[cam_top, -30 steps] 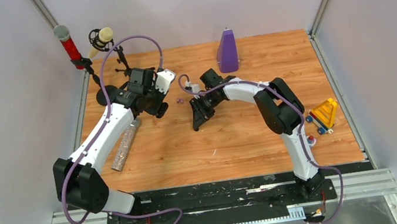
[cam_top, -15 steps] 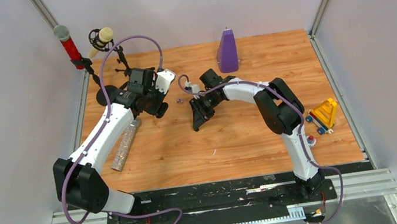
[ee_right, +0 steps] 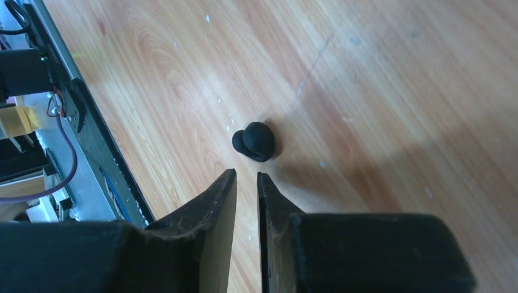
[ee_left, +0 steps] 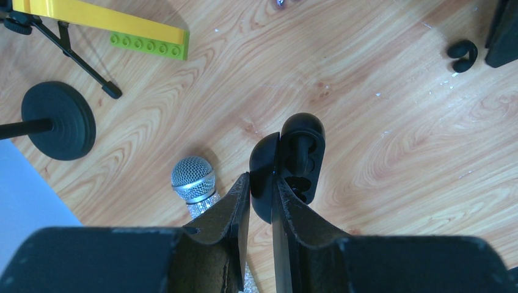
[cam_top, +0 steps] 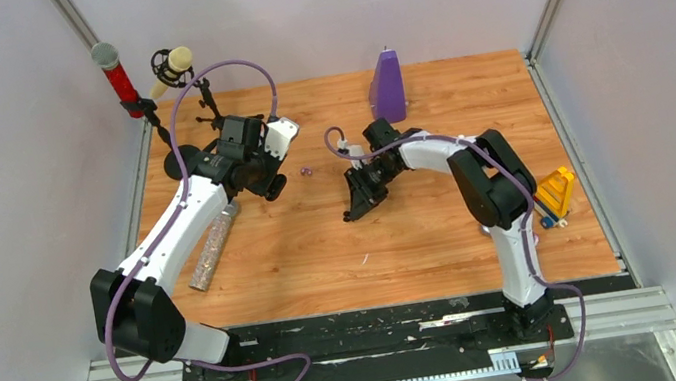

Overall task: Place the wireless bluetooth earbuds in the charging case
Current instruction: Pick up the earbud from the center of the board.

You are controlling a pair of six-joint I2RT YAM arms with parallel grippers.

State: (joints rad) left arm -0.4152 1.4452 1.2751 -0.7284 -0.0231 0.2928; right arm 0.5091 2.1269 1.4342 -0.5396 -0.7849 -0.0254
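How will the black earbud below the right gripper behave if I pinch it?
The black earbud looks rounded and smooth, so it may squirt out of the right gripper. It seems tiny and light, likely skidding on the smooth table when nudged.

Toward the back left of the bench (cam_top: 422, 239), in the left hand (ee_left: 261, 183): charging case (ee_left: 293, 152). Just right of it, on the bench, small earbuds (cam_top: 306, 170). Farther right, the right hand (ee_right: 245, 177), with another earbud (ee_right: 255, 141) lying just ahead of its tips. Under the left arm, a microphone (cam_top: 213, 245); behind it, near the back left corner, a stand (cam_top: 178, 160). Back centre, a wedge (cam_top: 386, 87). By the right edge, a toy (cam_top: 552, 194).
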